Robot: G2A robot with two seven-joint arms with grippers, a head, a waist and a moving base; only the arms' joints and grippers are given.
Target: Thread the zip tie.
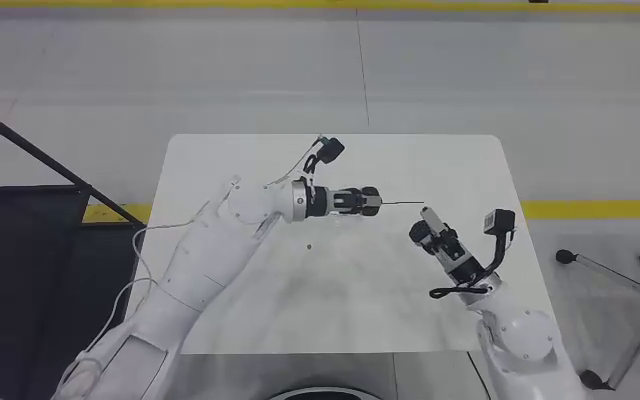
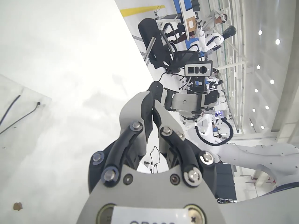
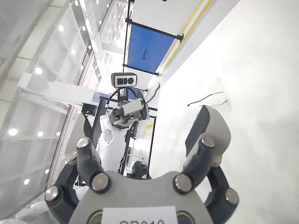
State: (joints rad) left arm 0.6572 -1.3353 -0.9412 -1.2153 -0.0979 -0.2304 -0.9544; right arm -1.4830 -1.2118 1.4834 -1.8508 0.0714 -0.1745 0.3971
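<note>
Checking geometry for the pick: tie (image 1: 405, 203) was held above the table (image 1: 250, 160), its long axis running on a line from the left claw (image 1: 375, 201) toward the right claw (image 1: 424, 224). Left claw was pinched together, with one end of the tie between the pads. Right claw was spread apart just beside the other end. I'd judge the right one better placed to grab, being apart. From above I couldn't tell the height of either claw over the table. Which end carried the head was too small to call.
</note>
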